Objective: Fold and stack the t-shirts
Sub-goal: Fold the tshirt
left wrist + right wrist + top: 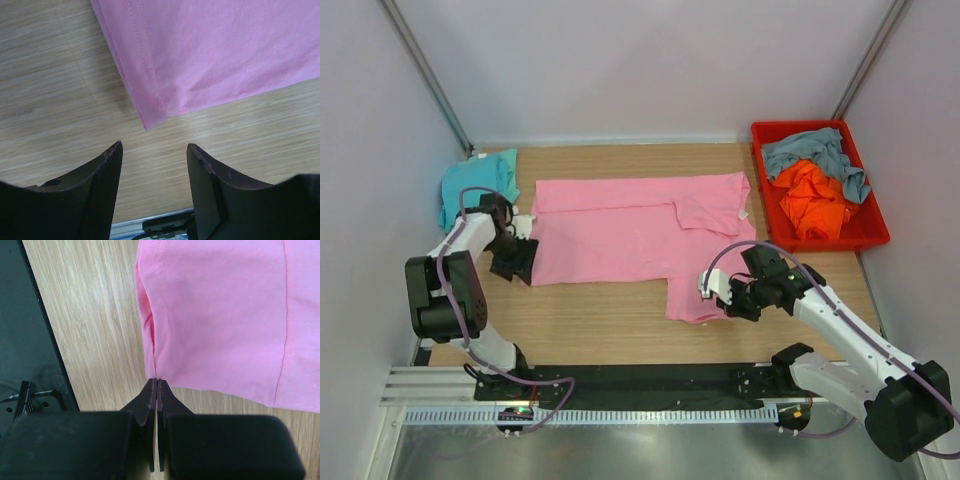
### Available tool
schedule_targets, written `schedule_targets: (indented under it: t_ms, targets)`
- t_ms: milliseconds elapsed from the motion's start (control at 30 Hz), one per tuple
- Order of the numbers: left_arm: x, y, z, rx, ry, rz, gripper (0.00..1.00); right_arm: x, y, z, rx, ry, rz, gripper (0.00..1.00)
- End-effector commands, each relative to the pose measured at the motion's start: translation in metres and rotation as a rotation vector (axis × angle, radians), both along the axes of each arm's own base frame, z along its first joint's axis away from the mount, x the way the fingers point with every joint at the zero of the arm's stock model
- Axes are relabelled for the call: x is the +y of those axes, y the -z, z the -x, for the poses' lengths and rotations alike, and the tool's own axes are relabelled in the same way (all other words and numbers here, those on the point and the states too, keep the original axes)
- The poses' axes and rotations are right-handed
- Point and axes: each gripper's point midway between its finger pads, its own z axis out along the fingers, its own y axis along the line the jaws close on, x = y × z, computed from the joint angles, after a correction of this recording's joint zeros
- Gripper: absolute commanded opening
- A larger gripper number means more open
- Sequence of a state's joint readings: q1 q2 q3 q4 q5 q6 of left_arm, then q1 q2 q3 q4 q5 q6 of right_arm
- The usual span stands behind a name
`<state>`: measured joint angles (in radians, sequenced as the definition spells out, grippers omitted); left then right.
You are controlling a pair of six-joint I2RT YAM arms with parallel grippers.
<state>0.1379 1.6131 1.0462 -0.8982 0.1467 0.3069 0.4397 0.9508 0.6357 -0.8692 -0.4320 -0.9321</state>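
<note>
Your pink t-shirt (620,235) lies spread flat across the middle of the wooden table (600,320). At 2 o'clock the red bin (840,243) holds the orange t-shirt (815,198), with the grey-blue t-shirt (817,150) crumpled over it. The teal t-shirt (470,185) sits at 10 o'clock. Your right gripper (157,381) is closed, pinching the pink hem at 5 o'clock. Your left gripper (154,145) stands apart-fingered just off the 8 o'clock corner.

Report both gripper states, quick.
Left gripper: open, empty, near a corner of the pink t-shirt.
Right gripper: closed, pinching the pink t-shirt's edge.
</note>
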Motion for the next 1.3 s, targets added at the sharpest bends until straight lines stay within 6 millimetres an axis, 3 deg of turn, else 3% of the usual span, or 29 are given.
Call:
schedule_targets:
  t_ms: [0,167,467,767,1133,1267]
  targets:
    - [-0.003,-0.004,-0.012,-0.027,0.017,0.042,0.55,0.004,-0.004,-0.008,-0.022,0.011,-0.007,0.03]
    - [-0.01,0.007,-0.011,0.005,0.017,0.086,0.43,0.003,0.0,-0.008,-0.02,0.015,-0.004,0.03]
    - [-0.01,0.019,-0.01,0.031,0.016,0.091,0.37,0.004,0.001,-0.011,-0.018,0.018,0.001,0.03]
    - [-0.005,0.018,-0.005,0.037,0.018,0.073,0.01,0.005,-0.001,-0.014,-0.027,0.028,-0.004,0.03]
    - [0.0,-0.031,-0.011,-0.099,0.039,0.027,0.0,-0.004,-0.041,-0.03,-0.162,0.095,-0.001,0.02]
    - [-0.001,-0.048,-0.015,-0.136,0.043,0.035,0.0,-0.009,-0.054,-0.044,-0.215,0.176,0.009,0.01]
